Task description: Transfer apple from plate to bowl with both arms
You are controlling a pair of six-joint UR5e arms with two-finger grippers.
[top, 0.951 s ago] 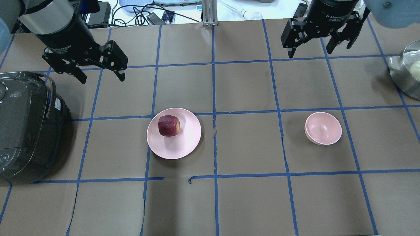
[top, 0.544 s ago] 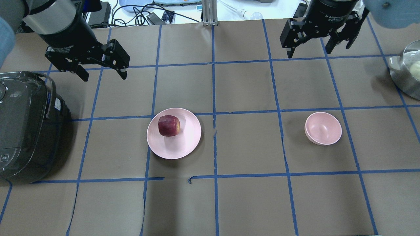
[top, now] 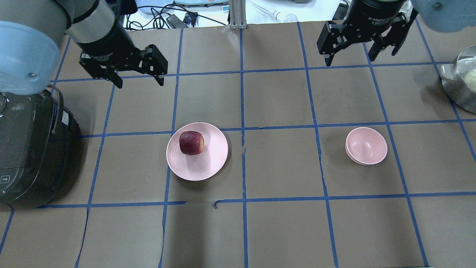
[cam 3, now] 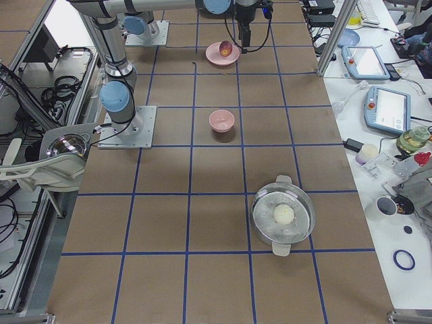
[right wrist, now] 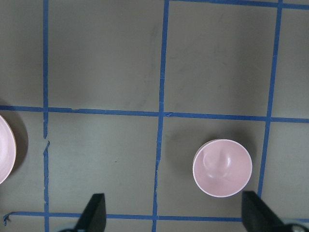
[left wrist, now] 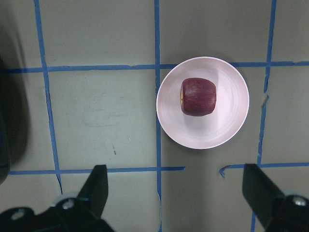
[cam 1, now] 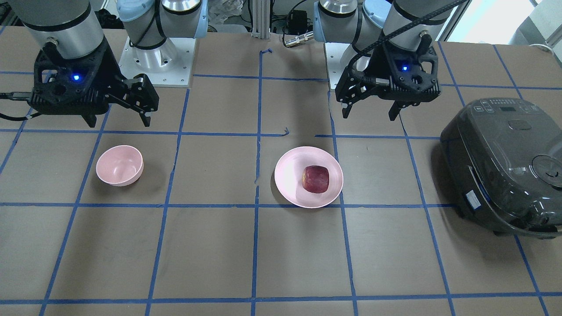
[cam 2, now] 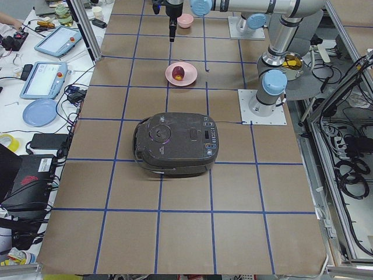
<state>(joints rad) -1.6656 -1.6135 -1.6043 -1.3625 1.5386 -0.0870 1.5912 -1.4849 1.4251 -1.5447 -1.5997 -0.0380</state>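
The dark red apple (top: pixel 192 142) lies on the left part of the flat pink plate (top: pixel 208 163) at the table's middle left; both also show in the front view, apple (cam 1: pixel 315 179) on plate (cam 1: pixel 290 175), and in the left wrist view, apple (left wrist: pixel 198 96) on plate (left wrist: pixel 231 125). The small pink bowl (top: pixel 366 145) stands empty to the right, also in the right wrist view (right wrist: pixel 222 167). My left gripper (top: pixel 139 80) hangs open and empty, high and back-left of the plate. My right gripper (top: pixel 351 59) is open and empty, high behind the bowl.
A dark rice cooker (top: pixel 26 149) stands at the table's left edge, left of the plate. A steel pot (top: pixel 461 83) with a pale round thing inside sits at the right edge. Cables and devices lie beyond the far edge.
My left gripper has moved right and toward the plate, still open. My right gripper has barely moved. The apple, plate and bowl are unmoved.
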